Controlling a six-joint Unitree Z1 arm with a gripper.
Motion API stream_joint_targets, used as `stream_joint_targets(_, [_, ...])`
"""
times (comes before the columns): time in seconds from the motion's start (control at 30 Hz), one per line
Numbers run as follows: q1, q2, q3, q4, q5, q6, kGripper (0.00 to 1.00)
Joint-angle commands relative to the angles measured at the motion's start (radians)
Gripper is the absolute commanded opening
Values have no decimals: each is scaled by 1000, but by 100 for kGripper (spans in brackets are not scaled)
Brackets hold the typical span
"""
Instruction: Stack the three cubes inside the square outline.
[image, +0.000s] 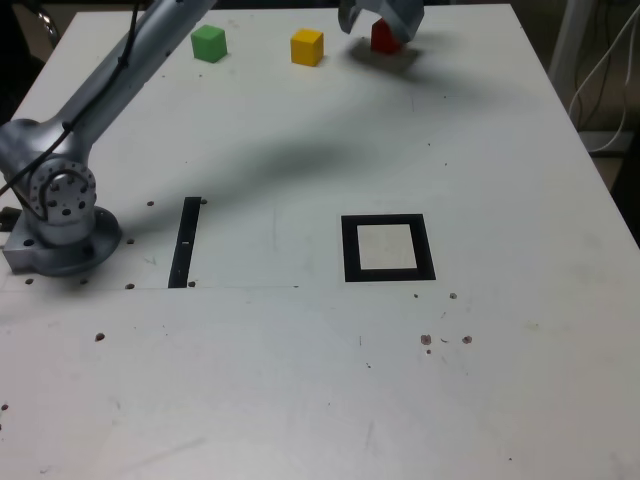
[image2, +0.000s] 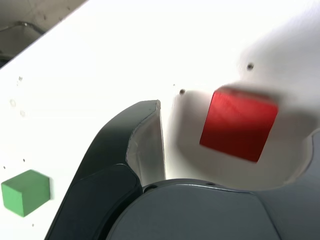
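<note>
square outline (image: 388, 248) unoccupied; gripper (image: 385, 30) open around red cube (image: 384, 37).

- In the exterior view we see soft, even light on the tabletop (image: 300, 380), and a long blurry shadow under the arm (image: 110, 80).
- In the wrist view we see the tabletop glow so white that it loses its detail.
- The red cube (image2: 239, 125) looks a bit fuzzy, with a dark shadow around it.
</note>
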Motion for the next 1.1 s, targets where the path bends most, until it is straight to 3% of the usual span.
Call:
stream_joint_targets(0.0, [3, 6, 2, -18, 4, -3, 93])
stream_joint_targets(0.23, [7, 3, 11, -40, -2, 7, 87])
stream_joint_targets(0.4, [9, 0, 12, -45, -31, 30, 77])
stream_joint_targets(0.5, [13, -1, 12, -47, -71, 35, 70])
stream_joint_targets(0.7, [37, -5, 22, -55, -197, 35, 55])
stream_joint_targets(0.8, [47, -6, 26, -66, -231, 35, 51])
stream_joint_targets(0.97, [49, -6, 26, -68, -232, 31, 49])
stream_joint_targets(1.07, [49, -9, 23, -62, -228, 20, 41])
